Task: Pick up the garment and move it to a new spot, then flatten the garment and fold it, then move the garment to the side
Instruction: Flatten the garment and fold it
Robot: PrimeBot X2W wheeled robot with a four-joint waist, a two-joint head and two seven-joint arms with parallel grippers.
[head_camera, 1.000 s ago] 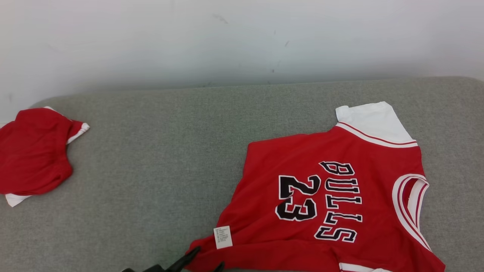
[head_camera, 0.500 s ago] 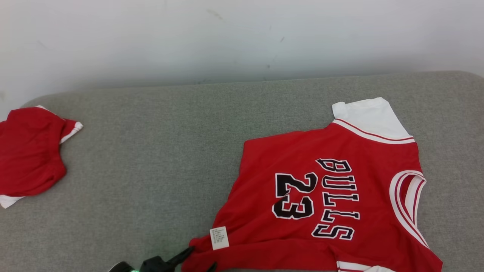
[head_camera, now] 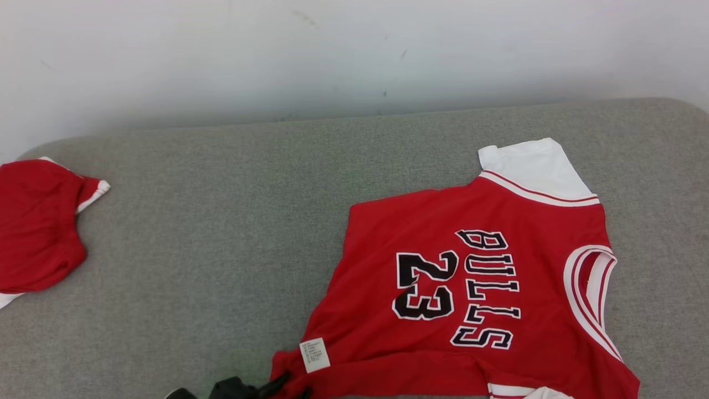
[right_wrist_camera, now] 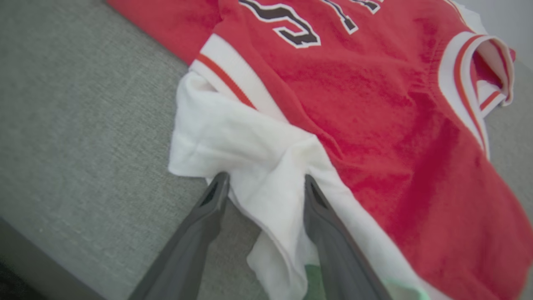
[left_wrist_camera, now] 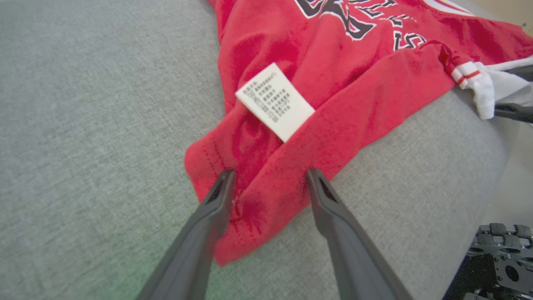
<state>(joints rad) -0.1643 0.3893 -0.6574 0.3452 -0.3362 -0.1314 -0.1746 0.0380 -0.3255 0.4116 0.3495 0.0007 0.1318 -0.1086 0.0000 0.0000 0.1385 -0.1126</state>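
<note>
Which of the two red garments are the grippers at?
The Bulls 23 jersey on the right, spread out and lettered; the other red garment lies bunched at far left.

A grey, coarse-woven cushion spreads out ahead of the left fingers and to both sides of them. Far beyond their tips it meets a plain white wall, which bears a few small dark scuffs and a soft shadow along its foot. To the right of the left fingers the padding rounds off at an edge. Down and to the left of the right fingers, the cushion's front drops to a dark strip. The light is even and soft, with no hard shadows.
</note>
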